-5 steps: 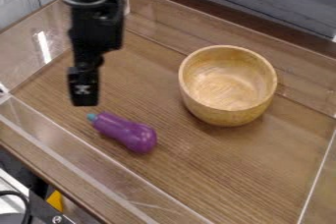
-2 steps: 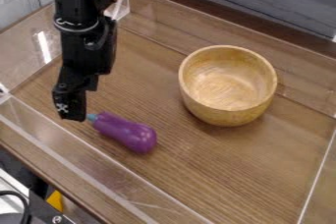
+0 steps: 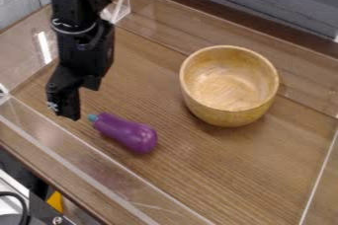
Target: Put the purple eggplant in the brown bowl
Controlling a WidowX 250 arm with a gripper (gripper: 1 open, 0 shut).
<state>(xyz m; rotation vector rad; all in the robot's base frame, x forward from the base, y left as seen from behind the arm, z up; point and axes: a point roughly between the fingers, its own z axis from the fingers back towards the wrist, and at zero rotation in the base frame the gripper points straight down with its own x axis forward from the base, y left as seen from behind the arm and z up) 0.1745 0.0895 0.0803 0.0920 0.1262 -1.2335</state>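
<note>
**Camera view: tool low beside the stem end, grasp not yet lined up**

Camera view shows the tool [image 3: 62, 106] pointing down, its jaws spread wide and holding nothing, hanging low over the tabletop [image 3: 224, 170] just up and to the left of the purple eggplant [image 3: 126, 132]. The eggplant lies flat on the wood, its teal stem cap toward the tool, its rounded body running down to the right. The brown bowl [image 3: 230, 86] stands empty, well apart to the right.

The main risk is the offset. The tool sits beside the stem tip, not over the body, so a straight descent would probably close on air or pinch only the narrow cap. A finger landing on the glossy, rounded toy could nudge it, roll it or spin it away along the tabletop. A grip across the tapered end may also slip out during the lift. Clear walls surround the work area, and the near-left one stands close to the arm, so a sideways correction could clip it.
</note>
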